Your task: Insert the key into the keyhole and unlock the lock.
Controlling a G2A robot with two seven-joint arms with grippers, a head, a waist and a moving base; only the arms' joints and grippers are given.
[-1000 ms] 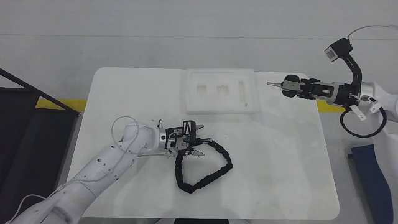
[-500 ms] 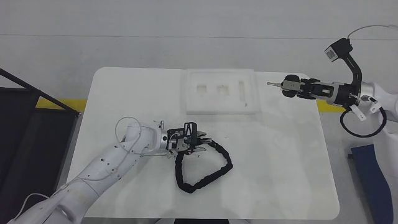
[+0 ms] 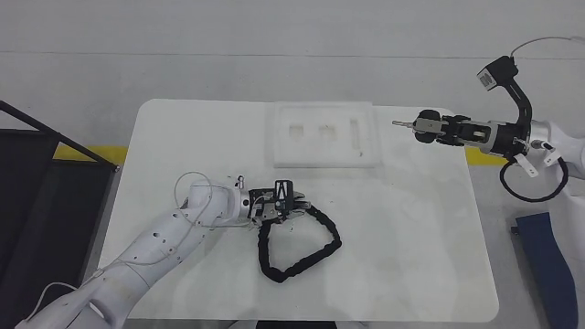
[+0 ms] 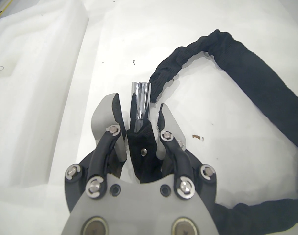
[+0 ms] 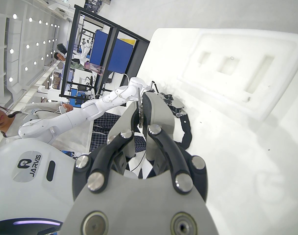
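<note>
The lock is a chain in a black fabric sleeve (image 3: 315,247) lying looped on the white table, with a chrome cylinder (image 4: 140,101) at one end. My left gripper (image 3: 280,203) (image 4: 139,101) is open and straddles that cylinder, with a gap on each side; the sleeve's flap with a snap (image 4: 143,151) lies between the fingers. My right gripper (image 3: 416,126) (image 5: 141,100) hangs above the table's far right part, shut on the key (image 5: 140,114). The key's tip (image 3: 397,124) points toward the foam tray.
A white foam tray (image 3: 322,134) (image 4: 29,74) with three recesses sits at the table's far middle, beside the left gripper. The table edge (image 3: 484,238) runs close under the right arm.
The left arm has come down a little, its gripper closing around the lock's cylinder end. The right arm and key have not moved.
</note>
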